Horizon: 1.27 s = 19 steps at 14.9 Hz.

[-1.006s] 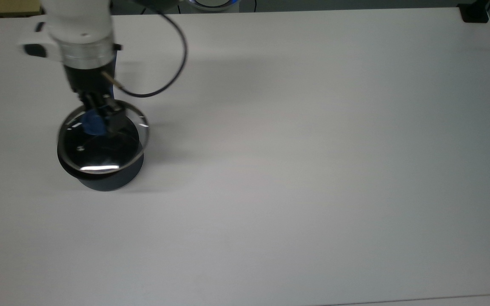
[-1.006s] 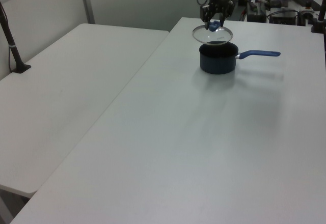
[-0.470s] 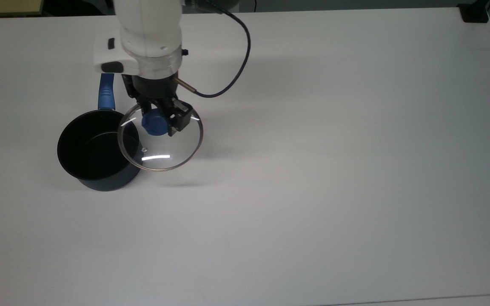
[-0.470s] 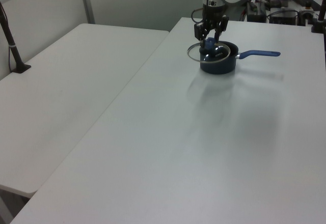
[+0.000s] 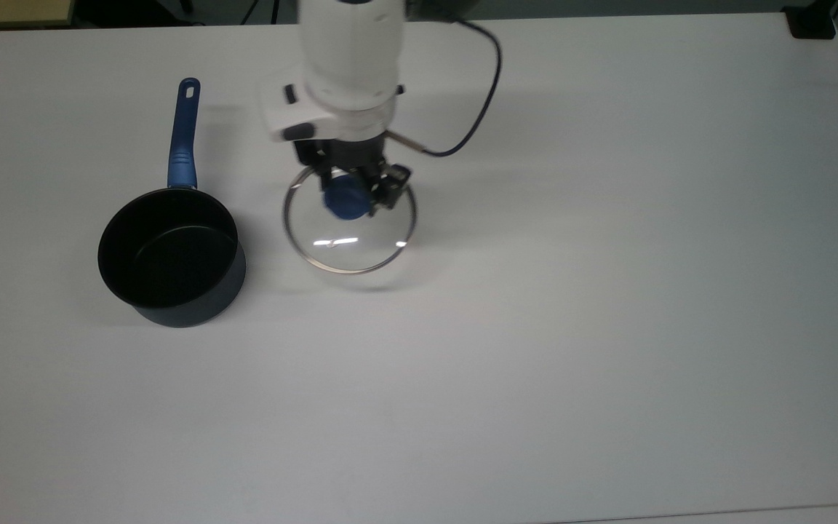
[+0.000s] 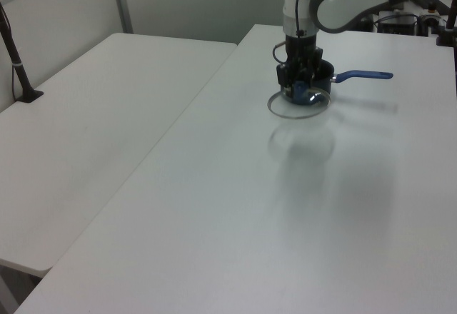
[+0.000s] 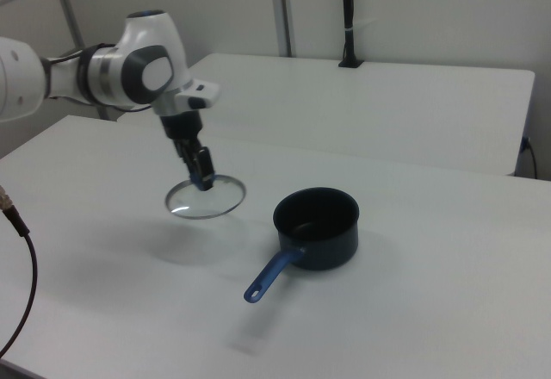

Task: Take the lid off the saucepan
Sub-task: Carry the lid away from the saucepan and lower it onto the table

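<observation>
The dark navy saucepan (image 5: 172,262) stands uncovered on the white table, its black inside showing and its long blue handle (image 5: 184,135) pointing toward the top view's upper edge. The clear glass lid (image 5: 350,233) with its steel rim hangs in the air to the top view's right of the pan, apart from it. My gripper (image 5: 352,195) is shut on the lid's blue knob (image 5: 345,199). The right view shows the lid (image 7: 205,198) held above the table to the left of the saucepan (image 7: 317,227). In the left view the lid (image 6: 298,105) hangs in front of the saucepan (image 6: 319,84).
The white table (image 5: 572,291) stretches wide to the top view's right. A black cable (image 5: 484,109) loops from my wrist. A second white table (image 6: 93,114) stands on the left view's left, with a black post (image 6: 16,57) on it.
The lid has come off the saucepan and travelled with my gripper to the top view's right, and lower toward the table. The saucepan has stayed in place.
</observation>
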### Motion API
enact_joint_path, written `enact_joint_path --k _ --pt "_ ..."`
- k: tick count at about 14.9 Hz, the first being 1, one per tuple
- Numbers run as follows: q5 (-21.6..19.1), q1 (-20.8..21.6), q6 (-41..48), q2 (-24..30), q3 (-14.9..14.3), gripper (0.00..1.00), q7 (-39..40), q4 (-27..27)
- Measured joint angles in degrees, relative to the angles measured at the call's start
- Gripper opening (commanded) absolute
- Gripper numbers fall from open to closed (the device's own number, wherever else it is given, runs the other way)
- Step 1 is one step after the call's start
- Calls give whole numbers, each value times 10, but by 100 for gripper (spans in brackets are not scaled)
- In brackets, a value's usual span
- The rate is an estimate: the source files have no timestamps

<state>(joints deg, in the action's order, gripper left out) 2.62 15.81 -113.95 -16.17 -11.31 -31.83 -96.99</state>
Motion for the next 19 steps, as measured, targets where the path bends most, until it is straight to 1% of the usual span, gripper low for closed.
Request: enact_joint_path --k 2,4,9,11,13,14,17,19 --pt "0 0 -7 34 33 45 2 -54" --pt "1 1 -17 58 53 45 3 -97" --pt "7 -1 -27 94 64 45 10 -149" --pt "15 -9 -60 104 87 45 11 -180" --pt "29 -14 -102 111 113 45 3 -223" --pt "32 -15 -111 112 116 45 0 -233" --pt "33 -23 -116 115 116 45 0 -236" --pt "33 -24 -151 115 119 45 0 -254"
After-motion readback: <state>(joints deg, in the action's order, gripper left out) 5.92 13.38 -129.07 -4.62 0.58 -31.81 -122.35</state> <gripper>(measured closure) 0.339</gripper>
